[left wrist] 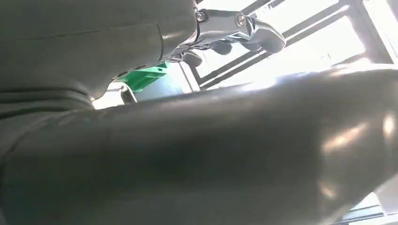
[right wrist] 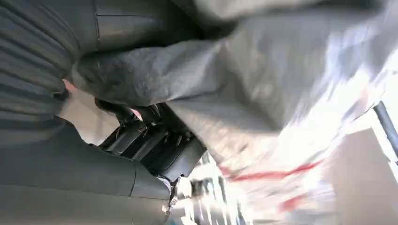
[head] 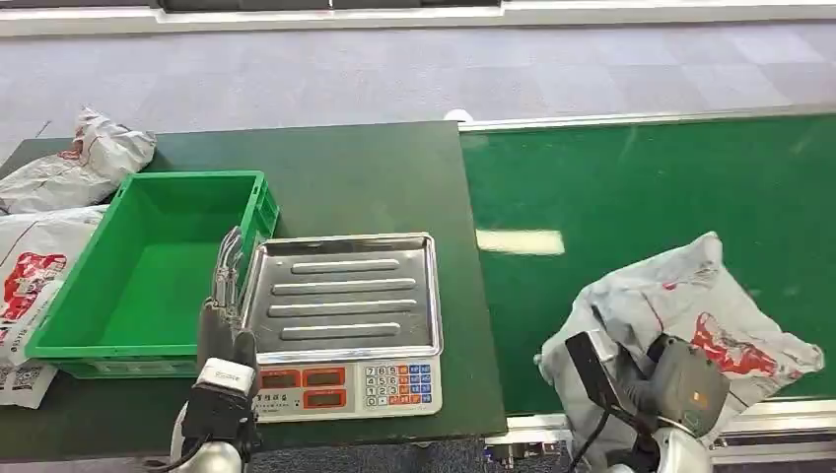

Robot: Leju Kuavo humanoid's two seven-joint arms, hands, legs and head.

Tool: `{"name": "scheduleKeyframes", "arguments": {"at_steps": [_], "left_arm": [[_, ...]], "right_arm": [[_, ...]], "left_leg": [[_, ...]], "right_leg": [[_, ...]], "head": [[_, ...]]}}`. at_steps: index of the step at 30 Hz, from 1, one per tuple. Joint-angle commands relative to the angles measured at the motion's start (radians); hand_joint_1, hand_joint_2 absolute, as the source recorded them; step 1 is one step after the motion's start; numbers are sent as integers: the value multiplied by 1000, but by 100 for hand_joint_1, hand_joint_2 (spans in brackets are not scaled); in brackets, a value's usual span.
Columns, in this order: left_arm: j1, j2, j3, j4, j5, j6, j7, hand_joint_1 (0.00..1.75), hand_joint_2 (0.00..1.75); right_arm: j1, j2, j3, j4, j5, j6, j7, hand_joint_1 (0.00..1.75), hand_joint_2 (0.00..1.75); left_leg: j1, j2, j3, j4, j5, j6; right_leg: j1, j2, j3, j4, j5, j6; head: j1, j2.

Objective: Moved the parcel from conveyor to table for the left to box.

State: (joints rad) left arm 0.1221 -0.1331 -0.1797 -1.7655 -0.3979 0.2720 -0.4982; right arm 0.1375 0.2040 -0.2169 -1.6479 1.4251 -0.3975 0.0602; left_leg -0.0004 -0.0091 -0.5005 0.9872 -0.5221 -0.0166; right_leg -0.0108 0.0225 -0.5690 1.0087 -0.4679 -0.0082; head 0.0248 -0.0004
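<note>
A crumpled grey parcel (head: 690, 301) with red print sits at the near edge of the green conveyor (head: 641, 177). My right hand (head: 646, 382) is at the parcel's near side, covering part of it. In the right wrist view the dark fingers (right wrist: 155, 140) curl into the grey bag (right wrist: 244, 79) and grip it. My left hand (head: 225, 330) hovers over the dark table (head: 355, 168), fingers straight and pointing away, between the green box (head: 187, 178) and the scale; it holds nothing. The left wrist view shows its thumb (left wrist: 211, 154) close up and a piece of the green box (left wrist: 145, 75).
A weighing scale with a steel pan (head: 345, 296) and keypad stands on the table beside the green box. Two more grey parcels (head: 84, 158) (head: 30, 286) lie at the table's left edge. The far side of the belt is bare green.
</note>
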Motion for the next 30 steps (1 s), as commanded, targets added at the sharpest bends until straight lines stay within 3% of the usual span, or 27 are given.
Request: {"name": "scheduleKeyframes", "arguments": {"at_steps": [1,5,10,21,26,27,30], "left_arm": [[-33,6,6,47,31,3,-7,0,0],[-30,10,6,50,40,3,-13,0,0],[-32,18,1,66,55,10,-26,0,0],[-32,18,1,65,57,12,-28,0,0],[-17,9,7,46,69,19,-35,0,0],[-18,6,9,48,75,17,-36,0,0],[-40,1,9,78,93,12,-45,0,0]], "right_arm": [[-257,-153,315,132,-5,-1,3,175,175],[-314,-152,383,185,-5,1,1,175,175],[-392,-139,483,302,-97,17,-72,175,175],[-394,-144,490,309,-100,7,-70,175,175],[-538,-99,642,445,-185,39,-151,175,175],[-575,-85,686,480,-203,41,-168,175,175],[-650,-34,808,525,-214,33,-217,175,175]], "left_leg": [[0,7,-1,-1,1,0],[1,6,1,-1,1,-1],[1,3,4,-2,3,-2],[1,-2,6,-2,4,-2],[0,1,5,-1,3,-2],[0,6,1,-1,3,-2],[1,5,-4,-1,4,-3]], "right_leg": [[0,4,-3,-1,3,0],[1,3,-1,-2,3,-1],[1,2,-2,-2,3,-1],[2,-3,-2,-2,3,-1],[1,1,-2,1,2,-1],[1,5,-4,0,4,-1],[1,3,-5,0,4,-2]], "head": [[0,0],[0,0],[0,0],[0,0],[0,0],[0,0],[0,0]]}}
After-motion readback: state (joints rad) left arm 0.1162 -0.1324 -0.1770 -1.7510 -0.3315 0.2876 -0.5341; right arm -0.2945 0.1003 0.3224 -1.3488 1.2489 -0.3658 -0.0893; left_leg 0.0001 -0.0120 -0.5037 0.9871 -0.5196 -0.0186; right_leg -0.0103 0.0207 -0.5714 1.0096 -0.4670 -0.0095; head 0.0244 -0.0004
